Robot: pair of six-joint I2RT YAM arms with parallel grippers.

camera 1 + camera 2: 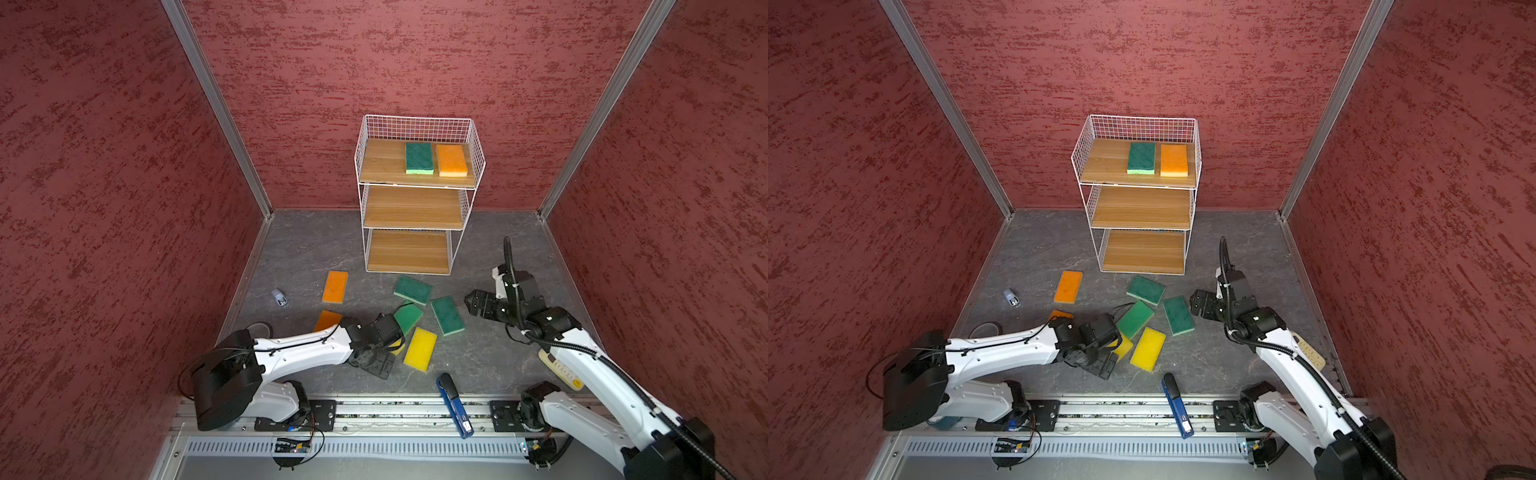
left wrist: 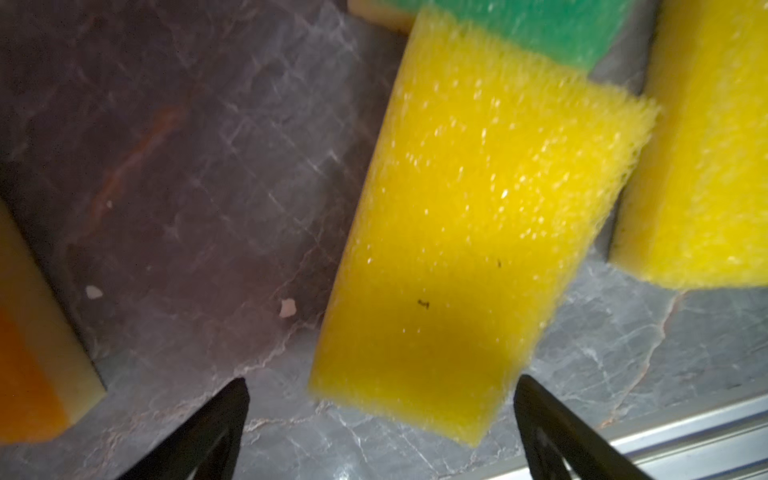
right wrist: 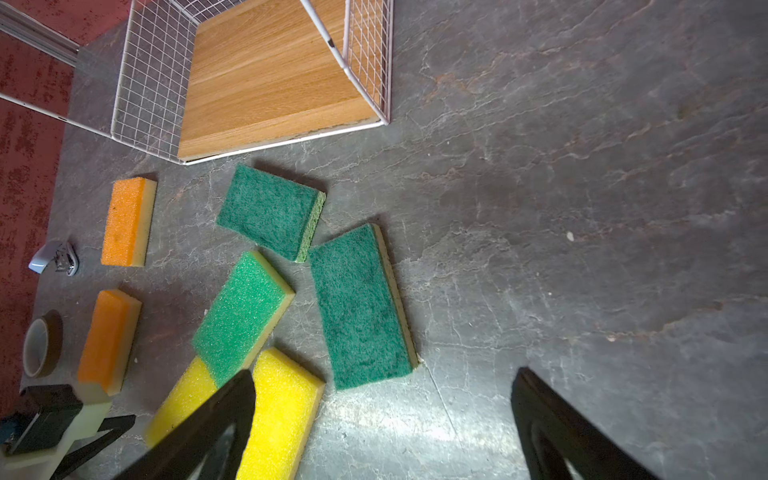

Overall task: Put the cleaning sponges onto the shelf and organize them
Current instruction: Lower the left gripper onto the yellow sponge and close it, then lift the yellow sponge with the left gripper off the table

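The white wire-grid shelf with three light wooden boards (image 1: pixel 382 162) stands at the back of the dark grey marbled table (image 1: pixel 299 249). Its top board carries a dark green rectangular sponge (image 1: pixel 419 158) with an orange rectangular sponge (image 1: pixel 451 160) just beside it. The other sponges lie scattered on the table in front of the shelf. The left end effector (image 2: pixel 380 388) is low over the table with its fingers apart. In the left wrist view the near end of a yellow foam sponge (image 2: pixel 469 232) lies between the two black fingertips (image 2: pixel 232 399), flat on the table and not clamped. A lighter green sponge (image 2: pixel 540 25) overlaps that sponge's far end, and a second yellow sponge (image 2: pixel 706 166) lies just beside it. An orange sponge with a pale base (image 2: pixel 25 353) lies on its other side. The right end effector (image 1: pixel 473 301) hangs above the table with its fingers spread and nothing between them. In both top views a dark green sponge with a pale edge (image 1: pixel 447 316) lies just left of it, and another dark green sponge (image 1: pixel 412 290) lies nearer the shelf's foot. A lone orange sponge (image 1: pixel 335 286) lies well apart from it, further left.
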